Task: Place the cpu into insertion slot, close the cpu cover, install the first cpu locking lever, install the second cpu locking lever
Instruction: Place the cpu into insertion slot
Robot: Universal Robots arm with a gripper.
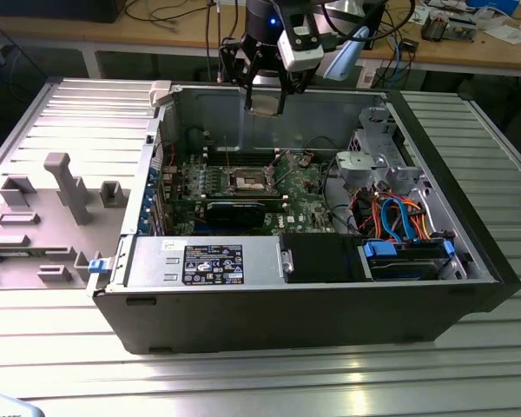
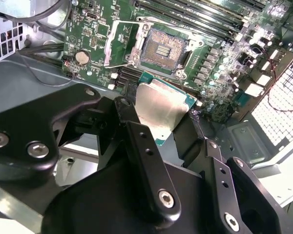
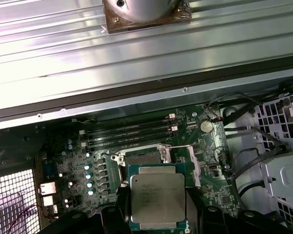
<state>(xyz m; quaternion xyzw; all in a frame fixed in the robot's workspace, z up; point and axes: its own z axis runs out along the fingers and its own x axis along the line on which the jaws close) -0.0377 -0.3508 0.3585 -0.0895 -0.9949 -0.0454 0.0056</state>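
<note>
Black jaws are clamped on the chip [image 2: 161,109] and hold it in the air over the green board [image 2: 95,34]. Farther below, the socket [image 2: 162,48] is empty and its cover [image 2: 115,43] seems open, so I judge all four steps are not yet done.

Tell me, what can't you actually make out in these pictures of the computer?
- Second wrist view: the near part of the cpu is hidden behind the black fingers gripping it.
- First wrist view: much of the insertion slot is covered by the held cpu.
- Exterior view: the slot's contacts are too small to tell apart.
</note>
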